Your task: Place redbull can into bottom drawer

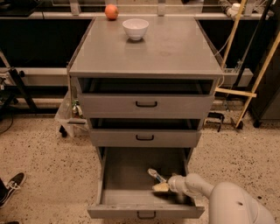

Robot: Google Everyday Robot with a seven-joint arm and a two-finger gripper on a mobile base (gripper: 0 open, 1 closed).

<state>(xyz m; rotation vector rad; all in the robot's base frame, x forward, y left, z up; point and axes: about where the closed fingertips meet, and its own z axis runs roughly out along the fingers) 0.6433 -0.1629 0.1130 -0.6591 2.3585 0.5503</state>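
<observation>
The bottom drawer point(131, 210) of the grey cabinet is pulled out and open. My gripper point(159, 183) reaches into it from the right and is low over the drawer floor, right of the middle. A slim silver and blue thing at the gripper's tip looks like the redbull can point(154, 173). It lies tilted, pointing to the back left, against the gripper. I cannot tell whether it rests on the drawer floor.
The two shallower drawers point(146, 105) above are slightly open. A white bowl point(135, 28) and an orange fruit point(111, 12) sit on the cabinet top. A shoe point(12, 186) is on the speckled floor at left. Wooden poles point(258, 74) lean at right.
</observation>
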